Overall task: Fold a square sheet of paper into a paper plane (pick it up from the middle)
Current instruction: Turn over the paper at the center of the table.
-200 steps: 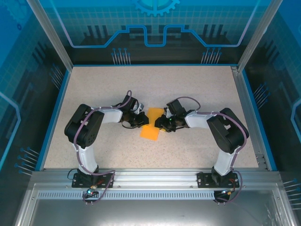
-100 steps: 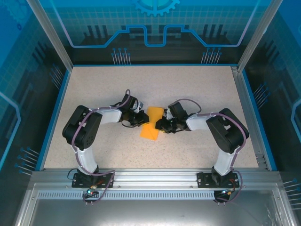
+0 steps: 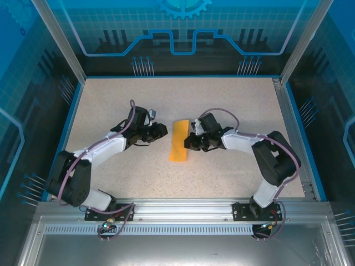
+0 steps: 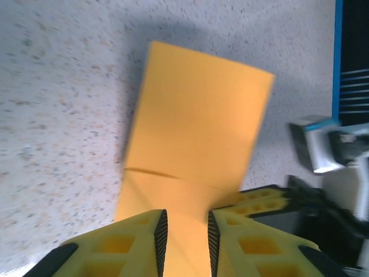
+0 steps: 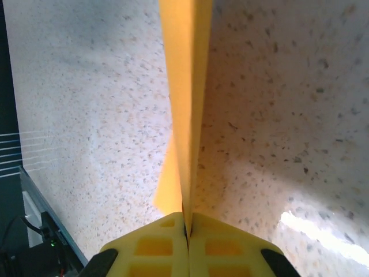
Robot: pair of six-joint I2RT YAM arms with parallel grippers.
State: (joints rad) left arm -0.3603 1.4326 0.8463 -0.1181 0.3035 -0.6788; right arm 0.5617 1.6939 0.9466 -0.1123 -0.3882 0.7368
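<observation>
One right gripper [image 5: 187, 220] is clamping its jaws fully together on an edge of the square sheet of paper [image 5: 184, 86]. One left gripper [image 4: 185, 231] is holding its jaws narrowly apart, gripping nothing. One sheet is held up mid-table [image 3: 233, 100] between them, folded into a narrow strip. Judged progress: early creasing is happening; nose and wing folds are waiting.

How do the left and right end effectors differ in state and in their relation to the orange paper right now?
The left end effector has its jaws parted; the right end effector is shut. The right one pinches the paper; the left one sits at its other side, seemingly not gripping. Both are yellow-tipped and point toward the paper.
</observation>
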